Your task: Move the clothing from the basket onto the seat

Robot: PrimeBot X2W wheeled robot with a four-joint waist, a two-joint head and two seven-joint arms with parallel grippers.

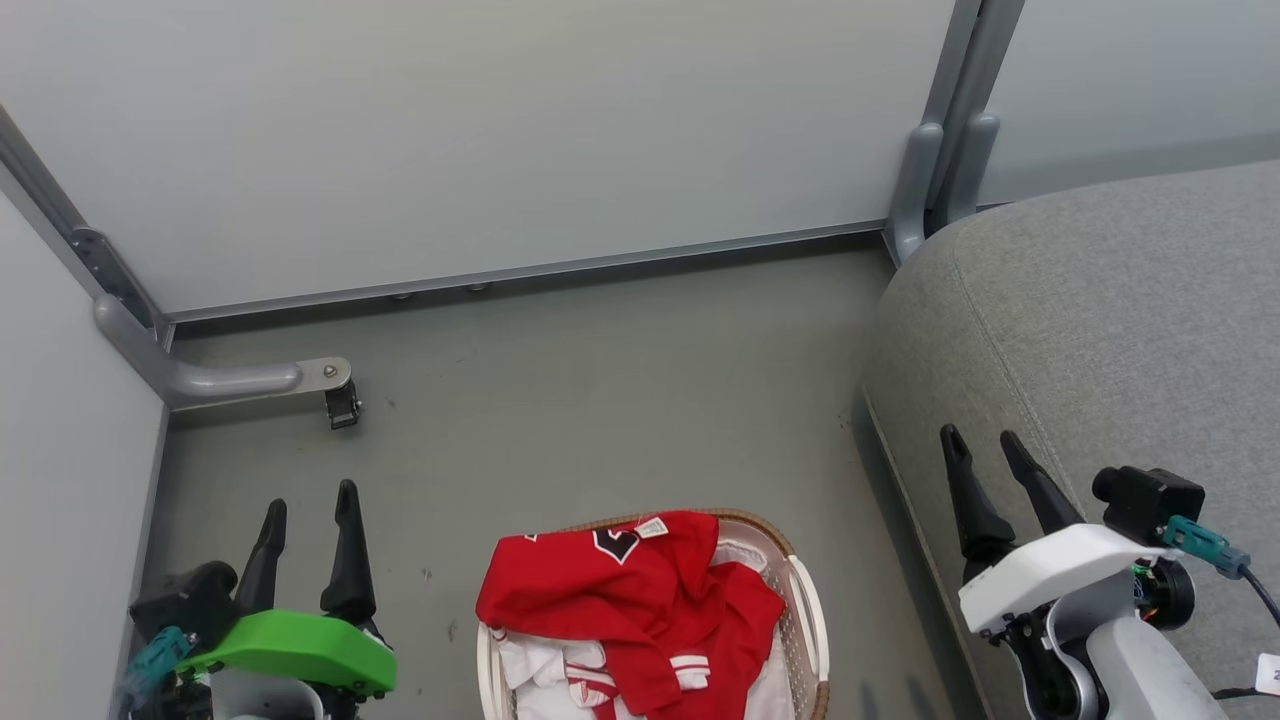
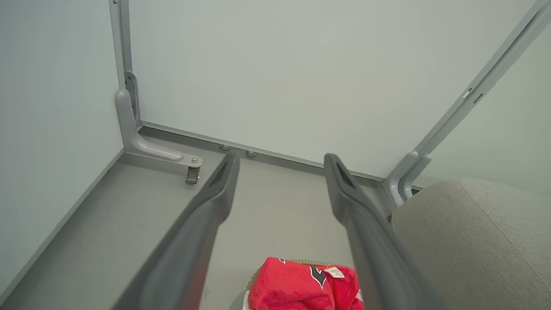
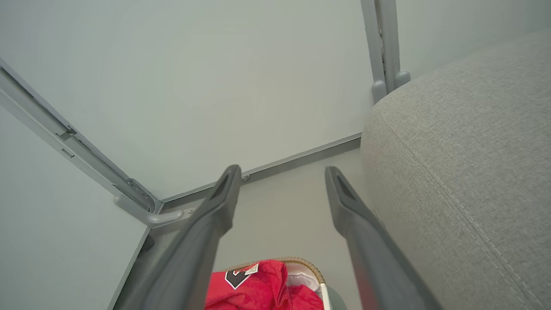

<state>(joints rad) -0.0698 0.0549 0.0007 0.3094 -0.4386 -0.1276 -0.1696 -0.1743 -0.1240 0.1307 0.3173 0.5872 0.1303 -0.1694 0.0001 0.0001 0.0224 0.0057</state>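
Head view — clothing (image 1: 640, 590) right of left hand (image 1: 311, 497).

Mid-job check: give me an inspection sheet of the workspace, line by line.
Surface: grey floor, a few dark specks; the basket stands on it.
Job's things: red clothing heaped in the basket; seat to its right, no clothing on the part in view.
Clutter: white fabric under the red clothing.
Grippers: left gripper open, empty, left of the basket; right gripper open, empty, over the seat's edge.
Cables: dark cable with teal plug at the right wrist.
Surroundings: pale partition panels, grey frame, caster foot.
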